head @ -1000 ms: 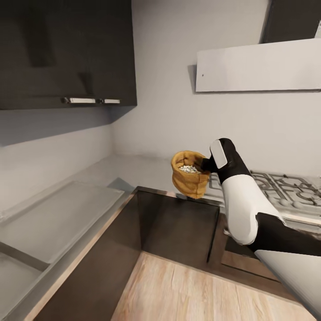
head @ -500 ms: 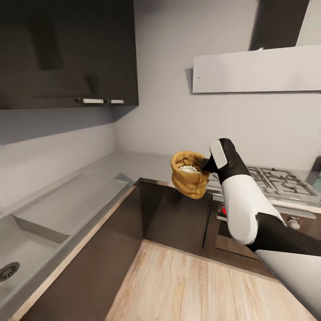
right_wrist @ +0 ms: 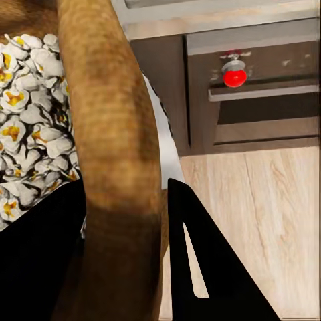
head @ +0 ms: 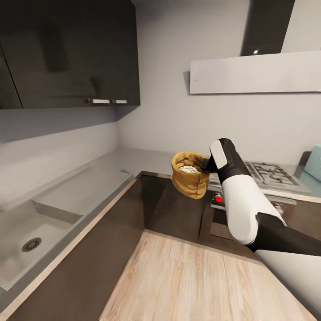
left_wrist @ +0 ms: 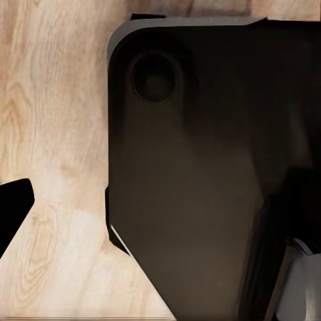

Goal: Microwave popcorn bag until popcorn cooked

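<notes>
- Grey steel countertop (head: 111, 162) wraps the kitchen corner over dark cabinet fronts, with a sink (head: 31, 236) at the left, a gas hob (head: 267, 174) at the right and pale wood floor (head: 187, 281) below.
- Right gripper (head: 206, 164) is clenched on the rolled rim of the popcorn bag (head: 189, 180), holding it in the air in front of the corner cabinets, clear of the worktop.
- Popcorn (right_wrist: 23, 127) fills the sack; the right wrist view shows white puffed pieces with yellow centres, so it looks cooked already, though I cannot be sure.
- A pale mint-blue box (head: 313, 162), likely the microwave, sits at the right edge beyond the hob.
- Judging from this, pickup is done; if heating is not, carrying the bag to the microwave remains.
- Left gripper (left_wrist: 10, 210) hangs over the floor beside the robot's dark base (left_wrist: 200, 167); whether it is parted or closed I cannot tell.
</notes>
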